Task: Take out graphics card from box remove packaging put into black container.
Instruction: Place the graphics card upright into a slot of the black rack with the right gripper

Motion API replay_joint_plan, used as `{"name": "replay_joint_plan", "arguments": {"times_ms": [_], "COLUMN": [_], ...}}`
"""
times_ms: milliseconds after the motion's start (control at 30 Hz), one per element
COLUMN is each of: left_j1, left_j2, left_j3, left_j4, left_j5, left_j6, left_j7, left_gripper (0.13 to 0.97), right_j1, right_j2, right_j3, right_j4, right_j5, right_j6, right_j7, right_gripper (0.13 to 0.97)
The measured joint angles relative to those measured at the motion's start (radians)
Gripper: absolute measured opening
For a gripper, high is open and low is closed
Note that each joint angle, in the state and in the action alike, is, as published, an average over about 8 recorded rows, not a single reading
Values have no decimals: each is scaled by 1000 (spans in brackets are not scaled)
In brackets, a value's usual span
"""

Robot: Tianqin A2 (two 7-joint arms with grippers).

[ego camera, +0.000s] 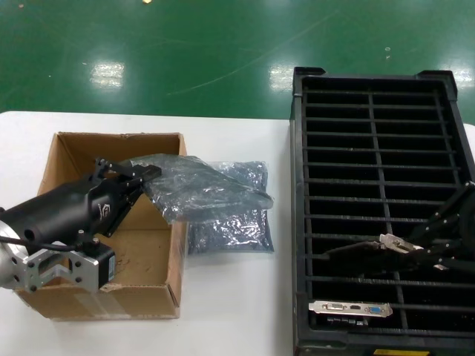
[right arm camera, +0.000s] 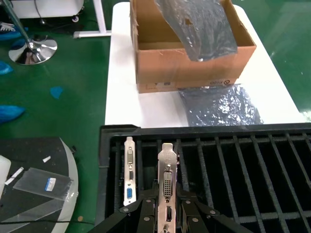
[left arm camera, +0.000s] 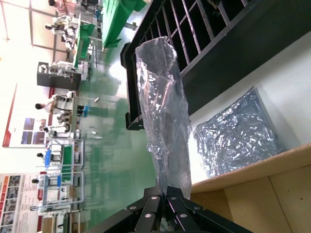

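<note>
My left gripper (ego camera: 146, 176) is shut on the empty anti-static bag (ego camera: 204, 189) and holds it over the brown cardboard box (ego camera: 74, 148). The left wrist view shows the fingers (left arm camera: 154, 200) pinching the bag (left arm camera: 165, 107). My right gripper (ego camera: 424, 251) is shut on the graphics card (ego camera: 393, 243), held tilted over the near slots of the black crate (ego camera: 297, 148). In the right wrist view the card's silver bracket (right arm camera: 166, 170) stands between the fingers (right arm camera: 145, 206). A look-alike card (ego camera: 350, 308) sits in the nearest slot, and it also shows in the right wrist view (right arm camera: 129, 170).
A second similar bag (ego camera: 234, 219) lies flat on the white table (ego camera: 237, 311) between the box and the crate; it also shows in the left wrist view (left arm camera: 238, 133) and the right wrist view (right arm camera: 218, 104). Green floor lies beyond the table.
</note>
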Motion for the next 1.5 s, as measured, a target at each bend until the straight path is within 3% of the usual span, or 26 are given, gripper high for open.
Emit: {"name": "replay_joint_plan", "arguments": {"times_ms": [1100, 1500], "left_j1": [0, 0], "left_j2": [0, 0], "left_j3": [0, 0], "left_j4": [0, 0], "left_j5": [0, 0], "left_j6": [0, 0], "left_j7": [0, 0], "left_gripper": [139, 139], "right_j1": [49, 124], "right_j2": [-31, -46], "right_j3": [-70, -177], "right_j4": [-56, -65], "right_j5": [-48, -37], "right_j6": [0, 0], "right_j7": [-58, -62], "right_gripper": [189, 189]}}
